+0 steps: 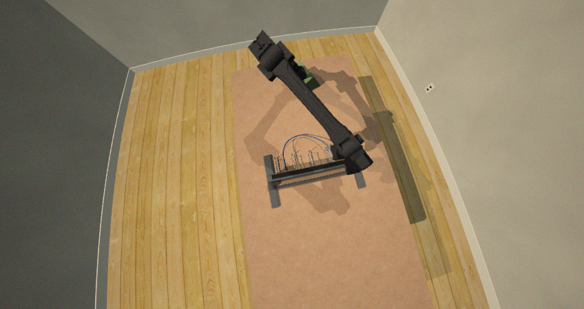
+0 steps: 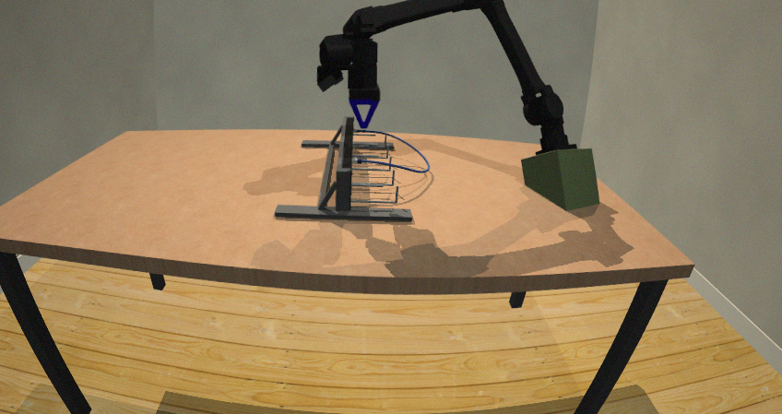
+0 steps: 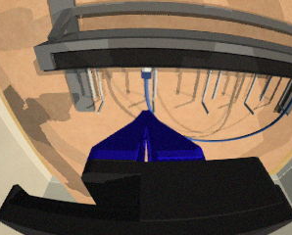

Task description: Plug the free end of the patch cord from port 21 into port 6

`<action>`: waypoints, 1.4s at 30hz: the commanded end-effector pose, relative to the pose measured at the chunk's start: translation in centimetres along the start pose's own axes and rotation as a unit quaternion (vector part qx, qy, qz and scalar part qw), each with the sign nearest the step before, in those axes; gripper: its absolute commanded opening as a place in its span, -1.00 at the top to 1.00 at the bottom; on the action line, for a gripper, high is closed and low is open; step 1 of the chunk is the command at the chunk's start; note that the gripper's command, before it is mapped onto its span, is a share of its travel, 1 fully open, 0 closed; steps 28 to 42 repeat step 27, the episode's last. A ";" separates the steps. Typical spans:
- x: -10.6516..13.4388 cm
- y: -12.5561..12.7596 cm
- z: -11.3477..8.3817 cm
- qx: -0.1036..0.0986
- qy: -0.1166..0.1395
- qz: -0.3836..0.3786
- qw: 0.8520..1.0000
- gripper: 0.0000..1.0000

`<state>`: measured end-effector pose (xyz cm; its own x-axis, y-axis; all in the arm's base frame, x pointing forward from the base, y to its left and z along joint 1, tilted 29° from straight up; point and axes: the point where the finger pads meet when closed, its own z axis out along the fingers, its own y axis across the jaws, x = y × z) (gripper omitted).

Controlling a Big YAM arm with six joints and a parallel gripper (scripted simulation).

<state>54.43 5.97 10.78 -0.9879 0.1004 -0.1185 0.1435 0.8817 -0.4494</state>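
Evidently the pushing stage, by my judgement: the plug looks already brought to the panel, with only seating and latching left to settle. My gripper (image 2: pixel 363 126) (image 3: pixel 146 116) is fully closed, fingertips together, with nothing held between them. It hangs above and in front of the rack (image 1: pixel 268 162) (image 2: pixel 343 190) (image 3: pixel 45 59). The patch cord (image 1: pixel 302 134) (image 2: pixel 429 163) (image 3: pixel 219 140) bows out on the jack side; its nearer plug (image 3: pixel 146 73) sits at the panel face in the wrist view, ahead of my tips. Port number and latch: cannot tell.

Next: lower the closed tips behind that plug, clear of the cord, then press squarely until full travel. Risks: a halfway stall mistaken for seating, or the unfastened rack sliding or tipping. Afterwards, back off and let the cord settle.
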 end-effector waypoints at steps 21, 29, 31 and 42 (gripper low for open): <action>-0.7 1.1 -0.6 -0.006 -0.012 0.005 1.000 1.00; -0.7 1.0 -0.5 -0.005 -0.011 0.005 1.000 1.00; -0.7 1.0 -0.5 -0.005 -0.011 0.005 1.000 1.00; -0.7 1.0 -0.5 -0.005 -0.011 0.005 1.000 1.00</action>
